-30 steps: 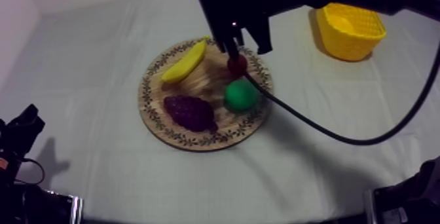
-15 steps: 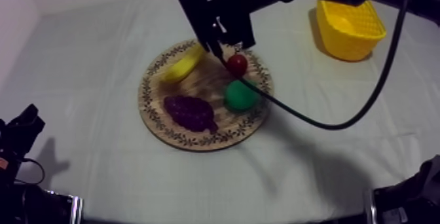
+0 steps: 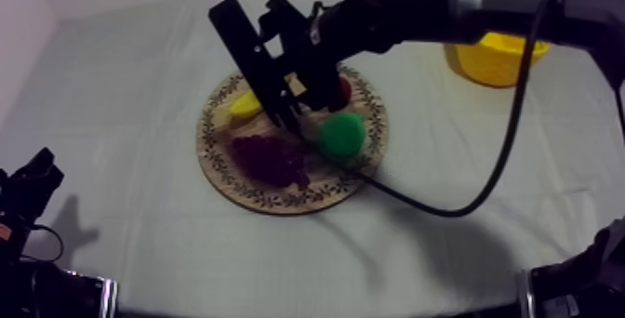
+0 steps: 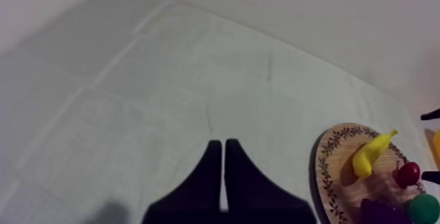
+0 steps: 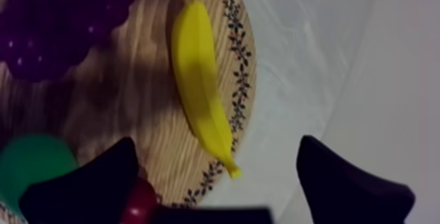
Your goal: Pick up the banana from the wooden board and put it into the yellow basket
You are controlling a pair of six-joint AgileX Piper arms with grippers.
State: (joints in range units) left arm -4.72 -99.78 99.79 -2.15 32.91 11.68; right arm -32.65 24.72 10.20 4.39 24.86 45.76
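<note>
At the near left edge of the counter point(image 3: 121, 108), which is draped in a grey-white cloth, my left fingers point(image 4: 224, 149) are resting pressed together in a narrow wedge over bare cloth, gripping nothing. The round wooden board with a patterned rim point(image 3: 279, 201) is lying to their right, around the middle of the counter.

The yellow toy banana point(image 3: 244, 105) is lying on the far left part of that board, running along just inside the rim with one tip reaching the edge. The dark purple bunch of toy grapes point(image 3: 270, 159) is sitting on the board's near part.

My right arm is coming in from the far right, and my right fingers point(image 3: 305, 115) are hanging over the board, spread wide apart and gripping nothing. In the right wrist view these fingers point(image 5: 216, 145) are straddling one end of the banana point(image 5: 200, 82), one finger over the wood and the other out past the rim over the cloth. I cannot tell whether they are touching it.

The green toy pear point(image 3: 342, 134) is sitting on the right part of the board, with the small red fruit point(image 3: 345, 89) just beyond it, half hidden by my arm. The yellow basket point(image 3: 502, 61) is standing at the far right, well apart from the board.
</note>
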